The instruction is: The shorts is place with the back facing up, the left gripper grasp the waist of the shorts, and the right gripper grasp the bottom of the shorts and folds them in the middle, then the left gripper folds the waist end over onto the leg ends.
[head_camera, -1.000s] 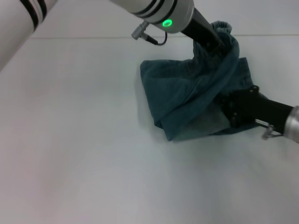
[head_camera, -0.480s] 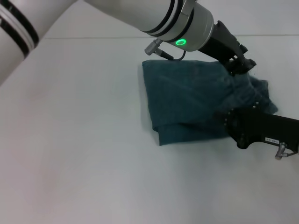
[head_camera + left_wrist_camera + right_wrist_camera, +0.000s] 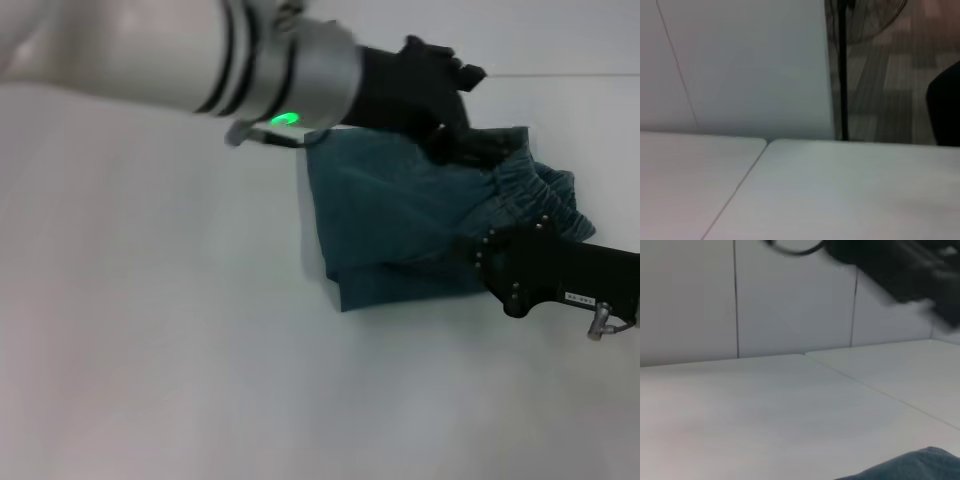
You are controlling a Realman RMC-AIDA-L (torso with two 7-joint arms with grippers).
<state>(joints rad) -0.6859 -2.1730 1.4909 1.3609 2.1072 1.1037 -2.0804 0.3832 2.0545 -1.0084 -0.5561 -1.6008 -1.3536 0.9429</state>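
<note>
The shorts [image 3: 400, 215] lie folded on the white table [image 3: 150, 330] as a blue-green denim block, with the ruffled waist [image 3: 540, 192] resting at their right end. My left gripper [image 3: 478, 110] hovers open just above and behind the waist, holding nothing. My right gripper [image 3: 500, 265] sits low on the right front edge of the shorts, covering the cloth there, so the leg ends are hidden. In the right wrist view a corner of denim [image 3: 922, 464] shows, and the left gripper [image 3: 900, 270] is a dark blur above it.
White table surface [image 3: 840, 190] spreads out to the left and front of the shorts. A seam between two tabletops [image 3: 735, 190] runs across the left wrist view, with a white wall [image 3: 690, 300] and a fan stand [image 3: 842, 70] beyond.
The left gripper carried the waist over to the right, let it drop onto the folded shorts, and pulled back to the left. The right gripper rose slightly and now stays put.
</note>
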